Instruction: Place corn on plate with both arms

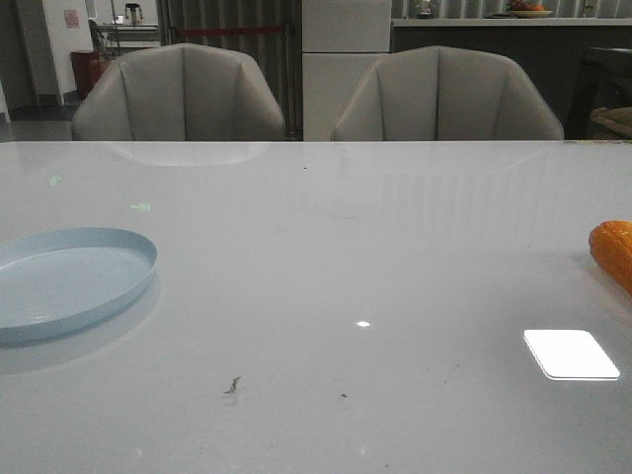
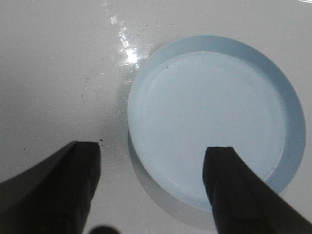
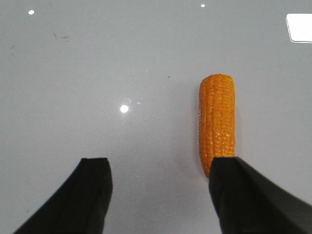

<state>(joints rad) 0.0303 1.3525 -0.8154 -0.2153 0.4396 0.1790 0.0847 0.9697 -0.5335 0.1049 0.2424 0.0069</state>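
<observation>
Currently, the jaws of both grippers stand spread apart and hold nothing. The right gripper [image 3: 158,195] hovers above the worktop [image 1: 326,247] with the corn [image 3: 217,127] lying lengthwise beside one of its fingers; the near end of the cob passes behind that finger, so contact cannot be confirmed from the right wrist view, but the cob is not between the jaws. The left gripper [image 2: 151,190] hangs over the plate [image 2: 146,87], one finger over the plate's near rim, the other over bare worktop beside it.

Position of task items: in the front view the corn [image 1: 614,252] rests flat at the far right edge of the worktop, partly cut off by the frame. The plate [image 1: 118,242] sits at the far left edge, also partly cut off. The two are well apart, with open worktop between them. The plate carries nothing.

Assessment of progress: no stage of the placement appears complete. The corn is not yet grasped or lifted. Remaining, in all likelihood: centre the right jaws over the cob, close, carry it across, and set it on the plate, probably with the left arm gripping the plate.
</observation>
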